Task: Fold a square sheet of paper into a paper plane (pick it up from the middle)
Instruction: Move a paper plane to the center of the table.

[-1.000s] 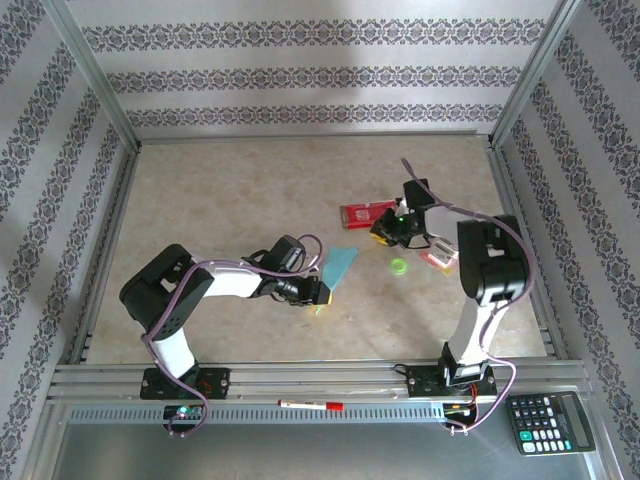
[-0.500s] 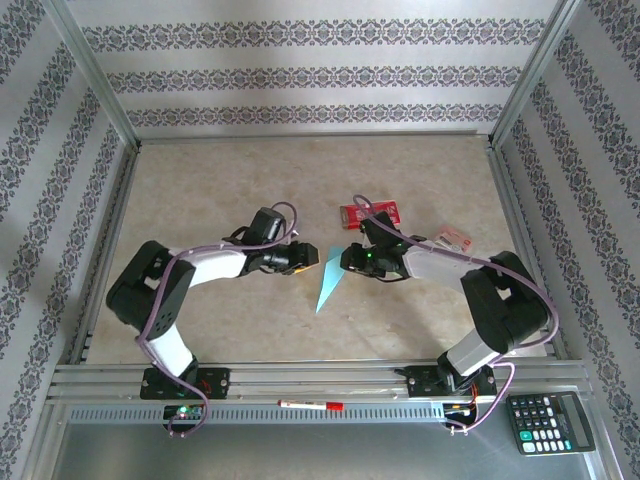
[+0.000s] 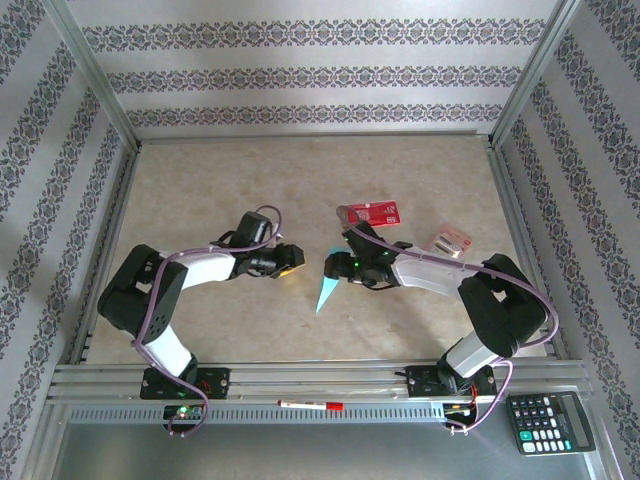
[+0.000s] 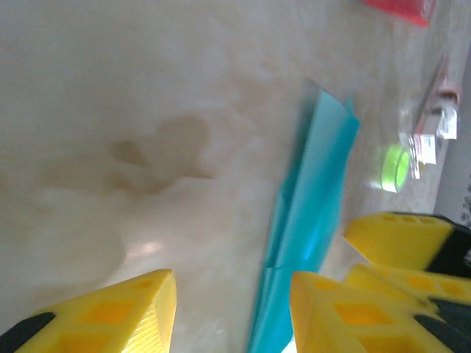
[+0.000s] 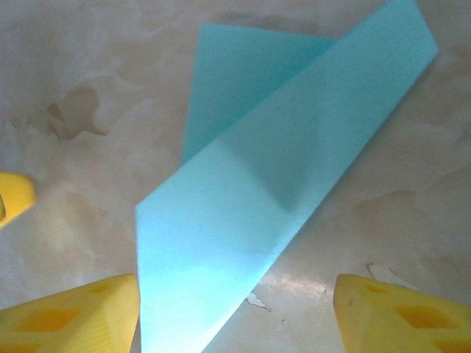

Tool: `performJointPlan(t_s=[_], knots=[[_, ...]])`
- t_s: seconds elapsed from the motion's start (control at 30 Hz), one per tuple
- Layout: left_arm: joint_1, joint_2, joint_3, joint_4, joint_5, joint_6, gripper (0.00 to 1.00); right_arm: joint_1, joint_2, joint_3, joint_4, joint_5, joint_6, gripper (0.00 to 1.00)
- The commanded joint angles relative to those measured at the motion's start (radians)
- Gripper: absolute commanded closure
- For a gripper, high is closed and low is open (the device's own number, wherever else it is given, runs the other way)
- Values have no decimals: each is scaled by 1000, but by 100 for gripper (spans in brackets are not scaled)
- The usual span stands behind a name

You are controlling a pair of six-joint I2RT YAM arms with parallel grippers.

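On the table, the left end effector and right end effector stand released, with the paper plane lying under the right one. Thin, light and floppy, it probably slides easily, so a gentle pinch across its middle crease looks safest.

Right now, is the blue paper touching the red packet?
Apart: left wrist view shows bare table between the blue paper and the red packet.

paper plane cropped, perhaps blurred ring
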Motion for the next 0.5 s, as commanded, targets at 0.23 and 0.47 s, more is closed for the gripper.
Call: performJointPlan(t_s=[0.23, 0.47], knots=[[43, -23, -61, 36, -2, -13, 55, 138, 185, 272, -336, 400, -39, 16], [49, -34, -70, 31, 10, 0, 55, 163, 254, 344, -402, 458, -41, 20]])
